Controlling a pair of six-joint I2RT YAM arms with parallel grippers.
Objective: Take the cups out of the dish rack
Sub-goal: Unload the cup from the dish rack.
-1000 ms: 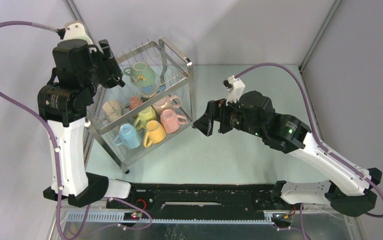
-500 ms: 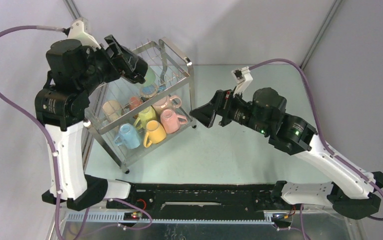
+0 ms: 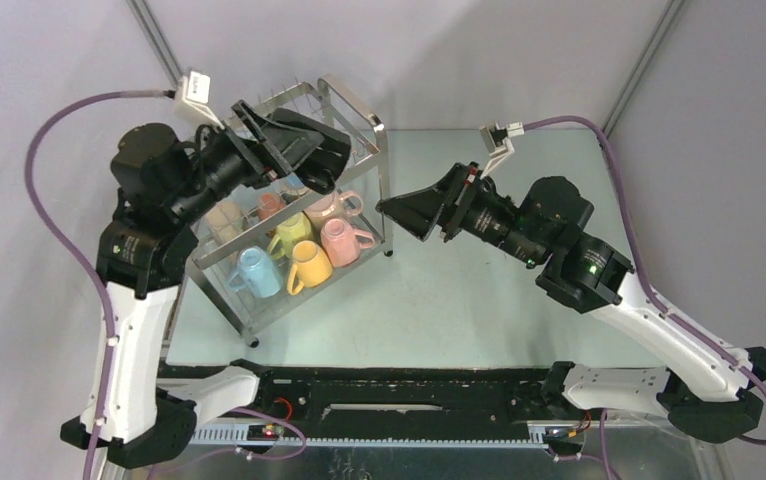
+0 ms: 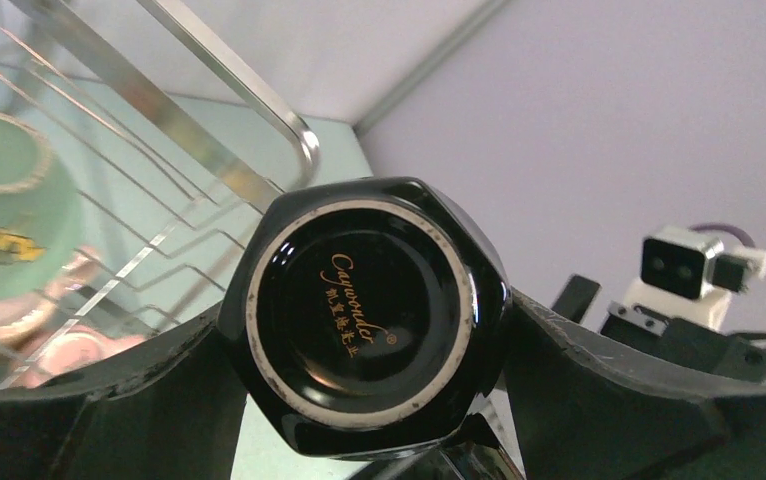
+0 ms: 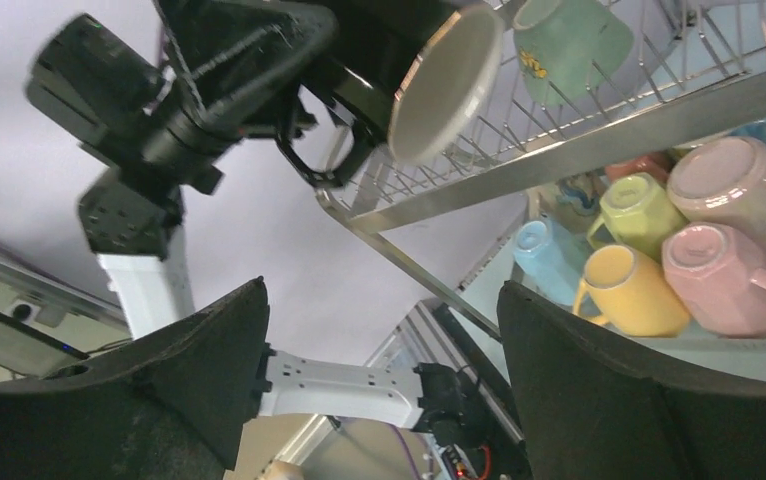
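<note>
Top view: L gripper [image 3: 311, 160] is clamped on a glossy black faceted ceramic mug [image 4: 364, 315], held on its side just above the top tier of the shiny two-tier steel wire dish rack [image 3: 383, 185]. R gripper [image 3: 405, 212] hangs beside the rack's right side, jaws wide apart, holding nothing. A green mug [image 5: 564, 40] sits on the top tier. On the lower tier are yellow [image 3: 309, 265], light blue [image 3: 255, 272], lime [image 3: 292, 235], pink [image 3: 342, 241] and beige [image 3: 224, 217] mugs, among others. Judged early: first mug lifting out, approx. 8 left.
</note>
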